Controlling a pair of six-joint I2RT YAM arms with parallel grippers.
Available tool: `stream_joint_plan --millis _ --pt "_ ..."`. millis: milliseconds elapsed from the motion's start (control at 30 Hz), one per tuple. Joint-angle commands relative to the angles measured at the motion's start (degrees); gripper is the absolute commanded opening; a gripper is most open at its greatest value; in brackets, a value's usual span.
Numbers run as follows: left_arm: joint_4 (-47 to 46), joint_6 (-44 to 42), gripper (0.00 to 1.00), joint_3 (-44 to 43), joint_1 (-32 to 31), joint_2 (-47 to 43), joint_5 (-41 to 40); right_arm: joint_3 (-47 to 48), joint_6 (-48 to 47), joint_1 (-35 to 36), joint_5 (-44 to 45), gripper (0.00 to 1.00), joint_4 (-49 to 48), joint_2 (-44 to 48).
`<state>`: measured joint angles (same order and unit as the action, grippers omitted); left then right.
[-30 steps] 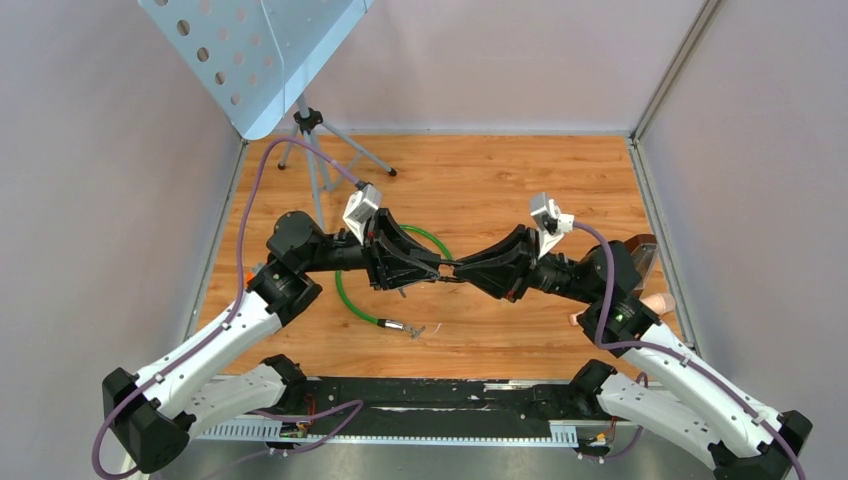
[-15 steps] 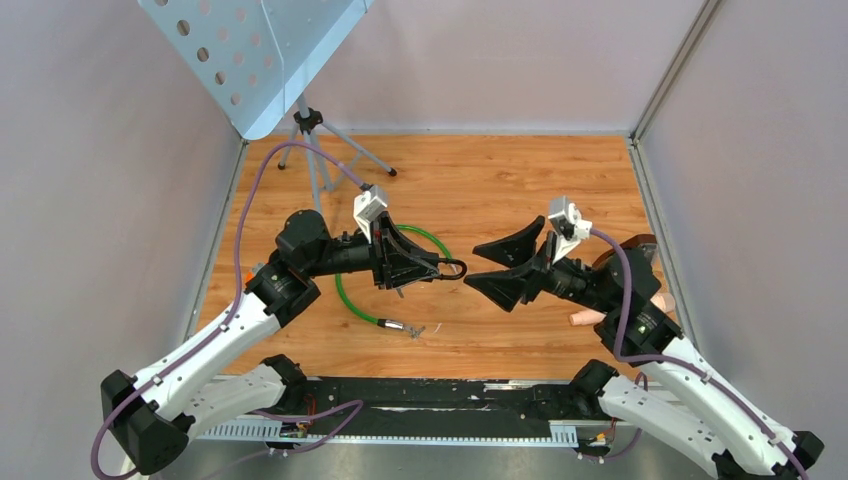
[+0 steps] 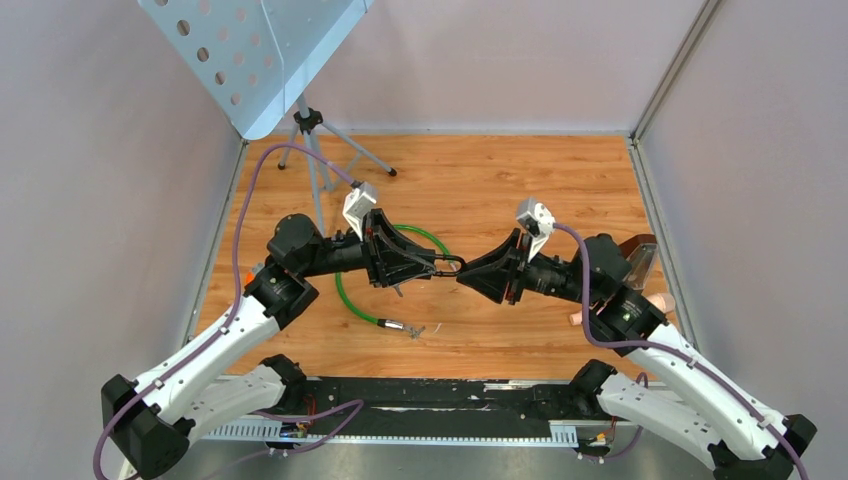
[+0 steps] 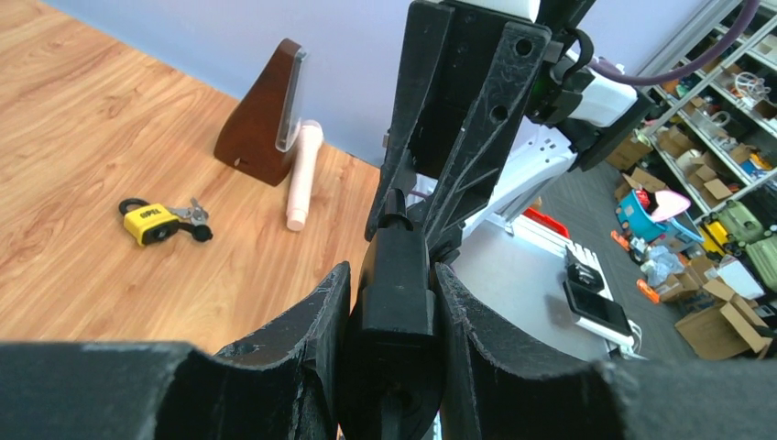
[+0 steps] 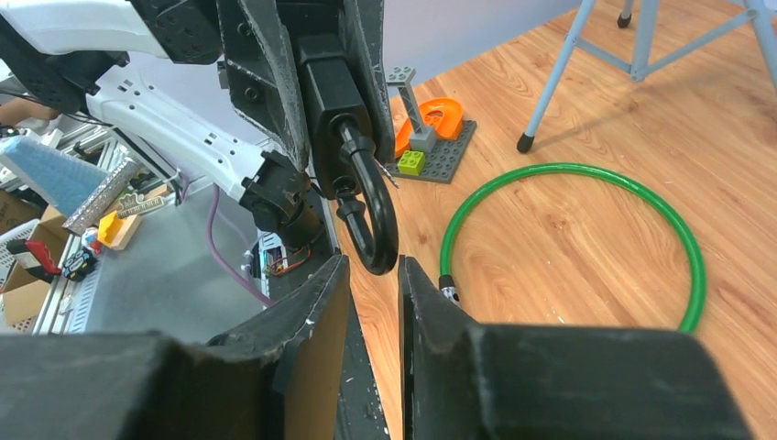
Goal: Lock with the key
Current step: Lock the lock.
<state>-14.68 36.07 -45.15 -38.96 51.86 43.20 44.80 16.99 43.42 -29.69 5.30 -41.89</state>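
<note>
My left gripper (image 3: 432, 268) is shut on the body of a black padlock (image 3: 447, 266) and holds it in the air above mid-table, with the shackle pointing right. In the left wrist view the padlock body (image 4: 396, 293) sits clamped between my fingers (image 4: 389, 270). My right gripper (image 3: 466, 278) faces it, its jaws closed to a narrow gap on the tip of the shackle (image 5: 374, 225). In the right wrist view the loop sits just at my fingertips (image 5: 374, 263). No key shows in either gripper.
A green cable loop (image 3: 345, 296) lies under the left gripper, with a metal end and keys (image 3: 410, 327). A yellow padlock with keys (image 4: 149, 222), a brown metronome (image 4: 266, 119) and a pink stick (image 4: 302, 174) lie at the right. A music stand (image 3: 260, 50) stands at the back left. Lego pieces (image 5: 431, 124) are at the left.
One second ago the right gripper was shut at the shackle. It then opened wide and pulled back right. Now it is forward again and closing on the shackle. The left gripper kept the padlock.
</note>
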Motion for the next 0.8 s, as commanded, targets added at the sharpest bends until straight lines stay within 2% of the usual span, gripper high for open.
stream_joint_plan --millis 0,467,567,667,767 --pt "-9.1 2.6 0.0 -0.9 0.3 -1.9 1.5 2.1 -1.1 0.1 -2.0 0.25 -3.3 1.1" --pt "-10.1 3.5 0.0 -0.3 0.4 -1.8 3.5 2.6 0.3 0.1 -3.7 0.29 -7.7 -0.1" --pt "-10.5 3.7 0.0 0.1 0.4 -1.9 3.2 2.4 0.9 0.1 -4.6 0.21 -8.5 -0.4" --pt "-10.8 4.0 0.0 0.2 0.4 -1.9 3.1 2.4 1.1 0.0 -6.1 0.03 -8.9 -1.5" --pt "-11.7 4.9 0.0 0.3 0.4 -1.5 3.4 2.1 2.2 0.0 -7.4 0.0 -10.6 -3.0"
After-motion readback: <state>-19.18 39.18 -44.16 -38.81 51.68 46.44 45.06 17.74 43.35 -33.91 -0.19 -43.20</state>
